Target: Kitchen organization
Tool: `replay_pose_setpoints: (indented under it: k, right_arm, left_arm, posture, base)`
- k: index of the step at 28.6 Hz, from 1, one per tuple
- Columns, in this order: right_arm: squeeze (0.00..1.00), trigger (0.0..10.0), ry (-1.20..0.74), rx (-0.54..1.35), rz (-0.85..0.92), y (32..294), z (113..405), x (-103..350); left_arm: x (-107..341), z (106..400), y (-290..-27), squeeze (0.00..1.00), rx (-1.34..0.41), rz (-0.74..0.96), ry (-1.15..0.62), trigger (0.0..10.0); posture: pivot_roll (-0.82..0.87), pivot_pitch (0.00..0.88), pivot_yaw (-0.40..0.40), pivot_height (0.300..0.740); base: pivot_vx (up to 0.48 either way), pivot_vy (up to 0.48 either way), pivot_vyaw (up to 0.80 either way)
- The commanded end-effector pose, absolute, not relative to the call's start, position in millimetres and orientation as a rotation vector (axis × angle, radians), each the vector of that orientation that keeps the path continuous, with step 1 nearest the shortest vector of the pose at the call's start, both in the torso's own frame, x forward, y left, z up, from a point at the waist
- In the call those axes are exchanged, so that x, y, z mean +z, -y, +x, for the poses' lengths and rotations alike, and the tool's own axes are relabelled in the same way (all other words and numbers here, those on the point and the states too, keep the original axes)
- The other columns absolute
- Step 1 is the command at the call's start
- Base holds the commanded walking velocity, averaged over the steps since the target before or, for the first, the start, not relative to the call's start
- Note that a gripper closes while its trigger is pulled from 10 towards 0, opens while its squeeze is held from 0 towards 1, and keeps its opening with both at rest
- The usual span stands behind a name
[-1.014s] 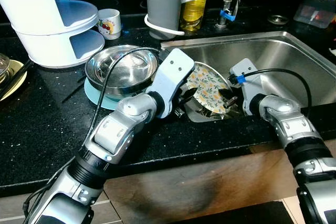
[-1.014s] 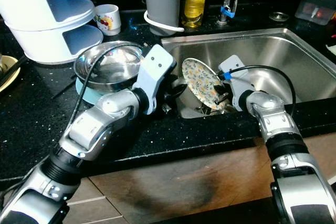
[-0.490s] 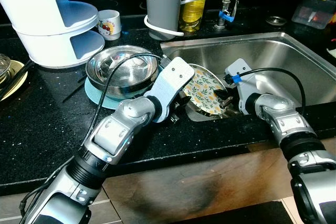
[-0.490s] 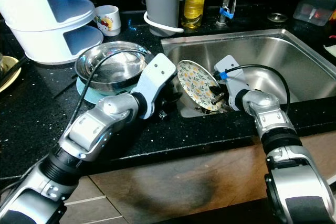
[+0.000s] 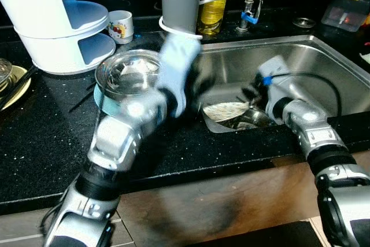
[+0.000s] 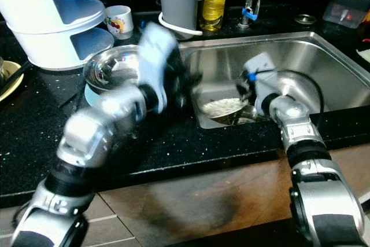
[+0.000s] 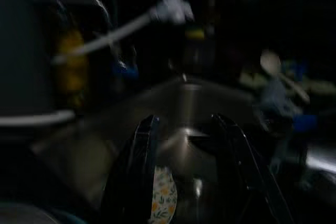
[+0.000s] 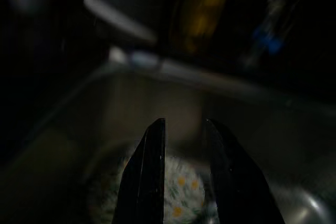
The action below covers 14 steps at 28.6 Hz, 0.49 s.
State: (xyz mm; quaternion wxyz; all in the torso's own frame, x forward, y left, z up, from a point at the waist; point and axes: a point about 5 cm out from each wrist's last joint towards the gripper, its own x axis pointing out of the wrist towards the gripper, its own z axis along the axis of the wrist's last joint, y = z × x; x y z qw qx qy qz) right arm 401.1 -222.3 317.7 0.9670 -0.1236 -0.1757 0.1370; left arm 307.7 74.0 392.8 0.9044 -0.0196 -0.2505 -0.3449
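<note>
Floral plate (image 5: 226, 110) has dropped flat in sink (image 5: 324, 62) — both grippers parted, empty.

Dark speckled kitchen counter with a steel sink

The black countertop (image 5: 46, 137) surrounds a stainless sink (image 5: 324, 56); a brown wooden cabinet front (image 5: 219, 201) runs below, and the back of the counter lies in deep shade.

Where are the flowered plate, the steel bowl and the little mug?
flowered plate (image 5: 226, 110), left eye view, middle of its face
steel bowl (image 5: 128, 72), left eye view, inside bottom
little mug (image 5: 121, 26), left eye view, printed side
</note>
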Motion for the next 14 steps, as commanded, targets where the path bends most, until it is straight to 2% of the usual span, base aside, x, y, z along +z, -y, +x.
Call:
replay_pose_setpoints:
  k: [1, 2, 3, 4, 6, 7, 9, 10, 14]
  right_arm:
    - [0.00, 10.0, 0.430, 0.289, -0.200, 221, 397, 327]
    - [0.00, 10.0, 0.461, 0.304, -0.179, 219, 395, 331]
    - [0.00, 10.0, 0.461, 0.304, -0.179, 219, 395, 331]
    - [0.00, 10.0, 0.494, 0.336, -0.169, 214, 393, 335]
    - [0.00, 10.0, 0.548, 0.423, -0.124, 197, 388, 339]
    - [0.00, 10.0, 0.548, 0.423, -0.124, 197, 388, 339]
    - [0.00, 10.0, 0.577, 0.526, -0.048, 180, 382, 340]
    - [0.00, 10.0, 0.577, 0.526, -0.048, 180, 382, 340]
    - [0.00, 10.0, 0.603, 0.656, 0.031, 156, 372, 341]
  left_arm:
    - [398, 308, -94, 0.00, -0.654, -0.064, 0.524, 10.0]
    - [404, 308, -110, 0.00, -0.611, -0.065, 0.534, 10.0]
    - [404, 308, -110, 0.00, -0.611, -0.065, 0.534, 10.0]
    - [406, 311, -135, 0.00, -0.532, 0.000, 0.522, 10.0]
    - [399, 315, -188, 0.00, -0.318, 0.285, 0.434, 10.0]
    - [399, 315, -188, 0.00, -0.318, 0.285, 0.434, 10.0]
    - [391, 315, -218, 0.00, -0.194, 0.439, 0.354, 10.0]
    - [391, 315, -218, 0.00, -0.194, 0.439, 0.354, 10.0]
    - [387, 310, -249, 0.00, -0.037, 0.531, 0.276, 10.0]
  posture:
    - [0.02, 0.205, -0.015, 0.740]
    - [0.02, 0.205, -0.015, 0.740]
    - [0.02, 0.205, -0.015, 0.740]
    - [0.02, 0.205, -0.015, 0.740]
    - [0.03, 0.202, -0.024, 0.740]
    - [0.03, 0.202, -0.024, 0.740]
    - [0.03, 0.202, -0.024, 0.740]
    - [0.03, 0.202, -0.024, 0.740]
    - [0.04, 0.213, -0.032, 0.740]
  base:
    - [0.000, 0.000, 0.00]
    - [0.000, 0.000, 0.00]
    - [0.000, 0.000, 0.00]
    - [0.000, 0.000, 0.00]
    - [0.000, 0.000, 0.00]
    - [0.000, 0.000, 0.00]
    - [0.000, 0.000, 0.00]
    - [0.000, 0.000, 0.00]
    - [0.000, 0.000, 0.00]
